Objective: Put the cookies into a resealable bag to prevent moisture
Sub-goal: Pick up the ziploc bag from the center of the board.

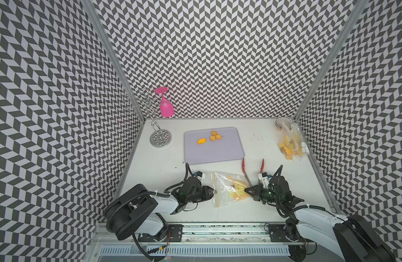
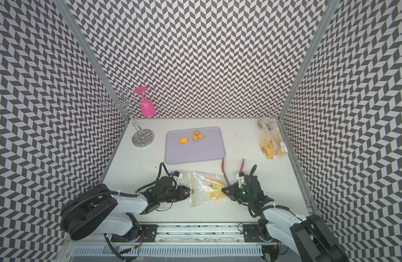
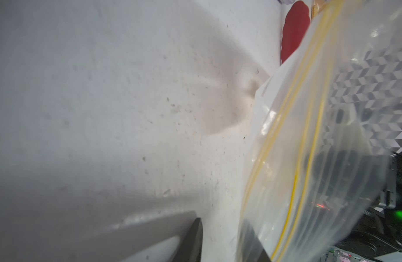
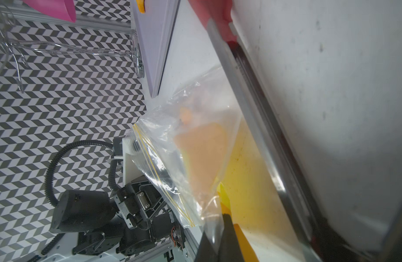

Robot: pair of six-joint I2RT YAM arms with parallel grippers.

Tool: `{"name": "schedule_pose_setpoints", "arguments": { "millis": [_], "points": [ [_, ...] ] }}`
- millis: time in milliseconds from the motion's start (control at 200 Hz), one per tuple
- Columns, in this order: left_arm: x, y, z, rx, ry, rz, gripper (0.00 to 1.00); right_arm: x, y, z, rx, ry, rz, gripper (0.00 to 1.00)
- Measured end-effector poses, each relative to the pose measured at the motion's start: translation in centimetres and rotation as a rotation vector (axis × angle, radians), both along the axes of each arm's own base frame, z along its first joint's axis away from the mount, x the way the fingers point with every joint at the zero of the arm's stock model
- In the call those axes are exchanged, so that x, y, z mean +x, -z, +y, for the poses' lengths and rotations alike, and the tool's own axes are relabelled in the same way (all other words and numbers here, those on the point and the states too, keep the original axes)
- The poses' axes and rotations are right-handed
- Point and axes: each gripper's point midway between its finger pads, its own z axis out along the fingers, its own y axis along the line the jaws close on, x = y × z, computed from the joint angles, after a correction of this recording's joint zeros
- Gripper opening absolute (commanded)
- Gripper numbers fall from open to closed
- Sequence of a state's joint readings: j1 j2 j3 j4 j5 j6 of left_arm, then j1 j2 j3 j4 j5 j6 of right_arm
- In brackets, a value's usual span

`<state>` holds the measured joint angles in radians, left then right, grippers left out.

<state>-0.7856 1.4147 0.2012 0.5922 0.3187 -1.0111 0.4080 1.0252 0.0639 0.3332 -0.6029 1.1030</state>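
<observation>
1. The right gripper (image 1: 246, 189) is pressed together on the closed end of the resealable bag (image 1: 220, 181). In the right wrist view its dark fingers (image 4: 229, 236) pinch the clear film.
2. The left gripper (image 1: 214, 192) sits at the bag's yellow-lined zip edge, facing the right one, with the bag stretched between the two. In the left wrist view its fingers (image 3: 192, 240) stand apart with bare table between them, and one shows through the film. I cannot tell whether it grips the bag's lip.
3. Several yellow-orange cookies (image 1: 237, 192) lie inside the bag, gathered toward the right gripper's end.
4. The tongs (image 1: 246, 177) lie just beside the bag. Their red tips are spread and point toward the tray, and their joined end is hidden under the right gripper.
5. Beyond the bag, the lilac tray (image 1: 213, 154) rests flat on the white table (image 1: 163, 167). It holds a fish cookie (image 1: 201, 141) and, near it, three round cookies (image 1: 212, 137) touching in a cluster.
6. At the far right, a second bag (image 1: 291, 146) with yellow pieces lies beside a stack of bowls (image 1: 281, 123).
7. At the far left, a pink glass (image 1: 166, 106) hangs upside down from a wire rack (image 1: 160, 138).
</observation>
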Motion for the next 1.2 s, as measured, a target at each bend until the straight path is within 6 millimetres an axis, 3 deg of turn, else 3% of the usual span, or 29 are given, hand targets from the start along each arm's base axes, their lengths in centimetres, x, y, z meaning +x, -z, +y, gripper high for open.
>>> {"name": "schedule_pose_setpoints", "arguments": {
  "millis": [220, 496, 711, 1036, 1196],
  "points": [
    [-0.8, 0.1, -0.8, -0.022, 0.011, 0.020, 0.28, 0.2, -0.5, -0.1, 0.030, 0.042, 0.009, 0.00],
    [-1.2, 0.4, -0.6, -0.022, -0.003, 0.036, 0.16, 0.3, -0.4, -0.4, 0.041, 0.084, 0.032, 0.00],
    [-0.8, -0.6, -0.6, -0.044, -0.026, 0.016, 0.07, 0.4, -0.5, -0.5, 0.051, 0.099, 0.043, 0.00],
    [-0.1, -1.3, -0.4, -0.043, -0.056, -0.011, 0.18, 0.2, -0.5, -0.2, 0.053, 0.090, 0.049, 0.00],
    [0.1, -1.2, -0.5, -0.039, -0.064, -0.014, 0.16, 0.4, -1.1, -0.2, 0.071, 0.101, 0.045, 0.00]
  ]
}}
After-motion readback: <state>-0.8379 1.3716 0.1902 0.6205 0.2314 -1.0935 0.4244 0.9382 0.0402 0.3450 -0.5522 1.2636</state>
